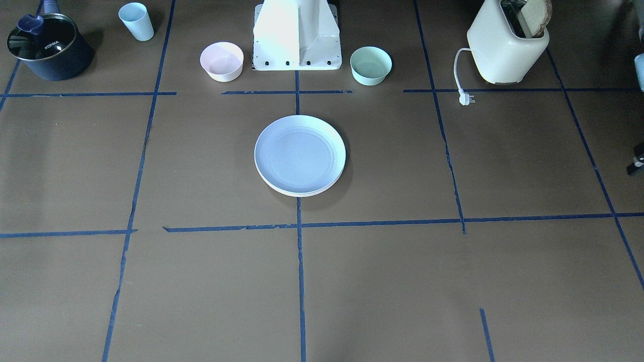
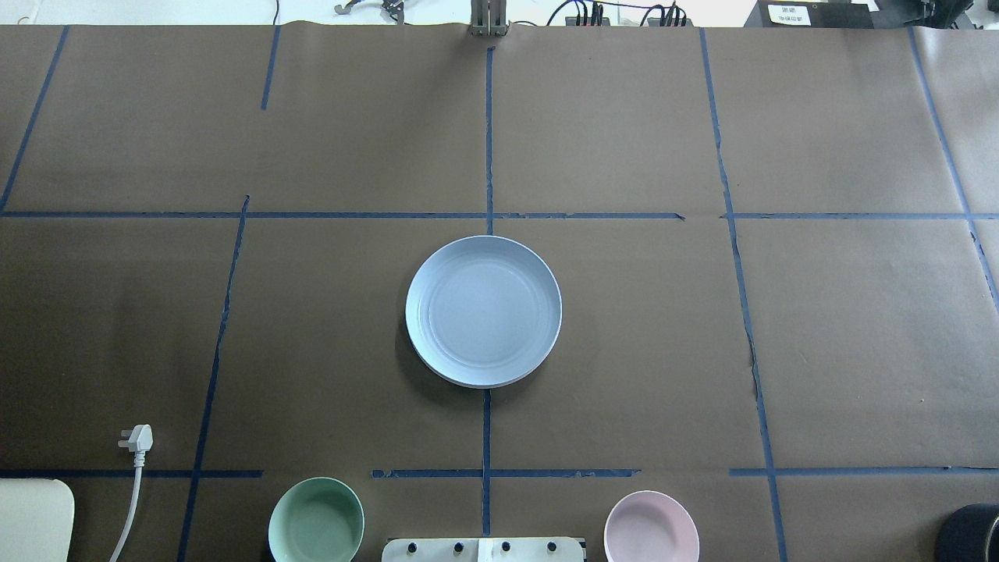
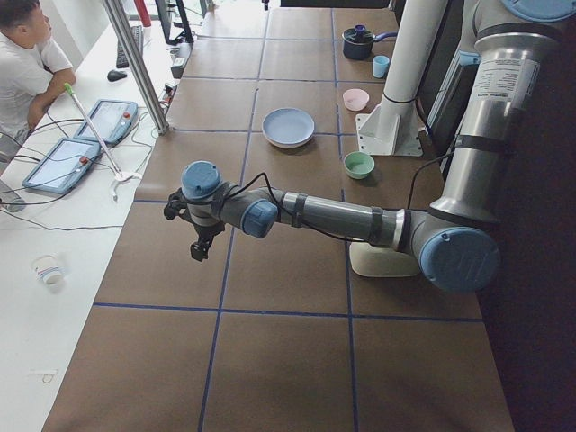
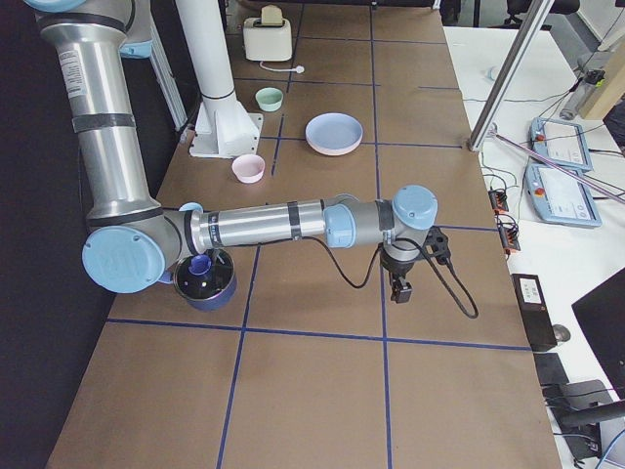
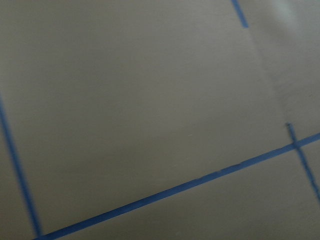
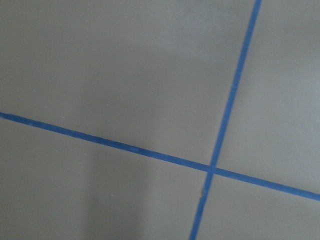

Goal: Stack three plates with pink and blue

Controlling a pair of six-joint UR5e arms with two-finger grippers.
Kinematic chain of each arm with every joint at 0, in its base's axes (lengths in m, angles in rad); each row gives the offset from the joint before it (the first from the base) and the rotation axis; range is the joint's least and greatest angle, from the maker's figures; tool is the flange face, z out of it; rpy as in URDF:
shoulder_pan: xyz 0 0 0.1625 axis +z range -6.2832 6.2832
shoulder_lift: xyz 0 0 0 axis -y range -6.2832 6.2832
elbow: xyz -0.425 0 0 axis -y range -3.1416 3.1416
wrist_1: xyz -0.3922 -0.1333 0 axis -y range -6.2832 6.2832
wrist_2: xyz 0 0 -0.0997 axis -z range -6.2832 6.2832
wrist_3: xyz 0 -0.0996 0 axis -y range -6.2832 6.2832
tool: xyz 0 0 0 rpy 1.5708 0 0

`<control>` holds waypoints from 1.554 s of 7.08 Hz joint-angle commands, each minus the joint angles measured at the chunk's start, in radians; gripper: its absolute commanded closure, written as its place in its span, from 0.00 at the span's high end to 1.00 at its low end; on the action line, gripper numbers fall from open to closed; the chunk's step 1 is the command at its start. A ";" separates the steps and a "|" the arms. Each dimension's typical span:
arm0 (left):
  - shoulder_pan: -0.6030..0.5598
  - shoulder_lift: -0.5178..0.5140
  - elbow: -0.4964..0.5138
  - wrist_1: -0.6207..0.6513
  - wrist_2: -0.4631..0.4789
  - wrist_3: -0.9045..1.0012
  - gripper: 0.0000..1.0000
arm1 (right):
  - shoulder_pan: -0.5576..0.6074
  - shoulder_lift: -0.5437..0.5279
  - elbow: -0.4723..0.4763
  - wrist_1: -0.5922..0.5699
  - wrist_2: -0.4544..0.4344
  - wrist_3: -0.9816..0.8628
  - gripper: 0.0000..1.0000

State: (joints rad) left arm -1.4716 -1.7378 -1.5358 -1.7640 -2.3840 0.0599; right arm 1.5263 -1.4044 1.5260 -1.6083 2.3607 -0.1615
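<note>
A light blue plate (image 1: 300,153) lies on top of a stack at the table's middle, also seen in the overhead view (image 2: 484,311). A cream rim (image 1: 302,193) of a plate under it shows at the stack's front edge. I cannot pick out the pale pink plate; the blue one covers it. My left gripper (image 3: 200,248) hangs over the table far from the stack, shown only in the exterior left view. My right gripper (image 4: 398,289) hangs over the table's other end, shown only in the exterior right view. I cannot tell if either is open or shut. Both wrist views show only bare table.
A small pink bowl (image 1: 222,61) and a small mint bowl (image 1: 371,65) flank the robot base (image 1: 297,35). A toaster (image 1: 508,45) with a loose plug (image 1: 465,98), a dark pot (image 1: 49,46) and a blue cup (image 1: 136,21) stand along the robot's side.
</note>
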 commanded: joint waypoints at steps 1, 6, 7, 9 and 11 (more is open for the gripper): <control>-0.078 0.023 -0.015 0.192 0.043 0.112 1.00 | 0.069 -0.025 -0.072 -0.022 0.002 -0.139 1.00; -0.085 0.153 -0.109 0.302 -0.040 0.104 1.00 | 0.086 -0.188 0.052 -0.025 -0.011 -0.151 1.00; -0.085 0.152 -0.112 0.316 -0.037 0.103 1.00 | 0.083 -0.194 0.063 -0.025 -0.011 -0.142 1.00; -0.081 0.150 -0.109 0.316 -0.030 0.095 1.00 | 0.084 -0.218 0.089 -0.025 -0.009 -0.128 1.00; -0.084 0.150 -0.112 0.317 -0.029 0.095 1.00 | 0.083 -0.235 0.109 -0.025 -0.070 -0.119 1.00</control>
State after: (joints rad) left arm -1.5540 -1.5876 -1.6454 -1.4480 -2.4139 0.1554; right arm 1.6098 -1.6291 1.6183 -1.6337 2.3278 -0.2858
